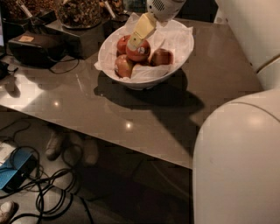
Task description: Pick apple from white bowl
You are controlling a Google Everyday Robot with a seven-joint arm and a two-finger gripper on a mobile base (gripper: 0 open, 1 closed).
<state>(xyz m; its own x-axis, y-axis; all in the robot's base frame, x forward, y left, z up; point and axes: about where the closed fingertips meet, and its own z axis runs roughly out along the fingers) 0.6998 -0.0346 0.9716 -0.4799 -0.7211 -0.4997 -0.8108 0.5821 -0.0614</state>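
A robot's gripper [133, 42] is seen being lowered towards a white bowl [189, 44] of fruit on a dark table [131, 118], with the pick not yet carried out. The approach is still under way: the pale yellow tip of the gripper is coming down towards the upper left side of the apple [139, 52], the deep-red one marked by a small pale sticker. Whether contact is made cannot be confirmed from this angle. Whether the gripper is released or clenched cannot be told, as only its near side is shown. No lift is in evidence; the apple is seated in the middle of the bowl on crumpled white paper [177, 35], pressed among three paler apples [124, 65], one to its left, one in front and one to its right.

What is left, by this reading, is the approach to be finished, a firm hold to be secured and the fruit to be raised clear of the rim without its neighbours being dragged along.

The apple lies directly under and slightly right of the gripper tip, with the gripper's grey-white housing [164, 6] leaning in from the top right. The robot's white body [245, 166] fills the right foreground. A black box [33, 46] is seen at the table's left end and cables [48, 197] are strewn on the floor below.
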